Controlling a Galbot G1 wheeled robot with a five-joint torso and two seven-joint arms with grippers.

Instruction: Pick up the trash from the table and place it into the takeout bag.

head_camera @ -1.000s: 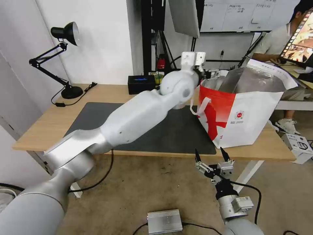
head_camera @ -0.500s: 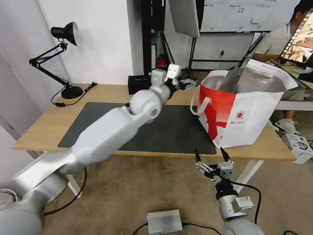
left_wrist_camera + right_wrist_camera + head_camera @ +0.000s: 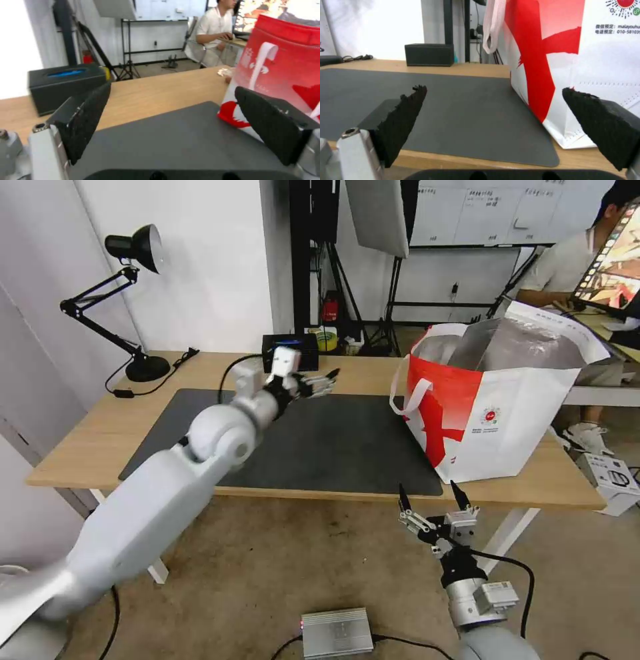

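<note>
**Both pincers empty, bag at the mat's right end**

My left gripper (image 3: 325,382) hangs over the far part of the mat (image 3: 347,447), fingers (image 3: 83,120) spread wide with nothing between them. My right gripper (image 3: 432,500) waits in front of the table's (image 3: 80,447) near edge, spread and empty too. The bag (image 3: 493,407) stands upright and open on the table, partly on the mat. A black box (image 3: 288,351) sits at the far edge. A crumpled white bit (image 3: 225,72) lies just beside the bag.
</note>
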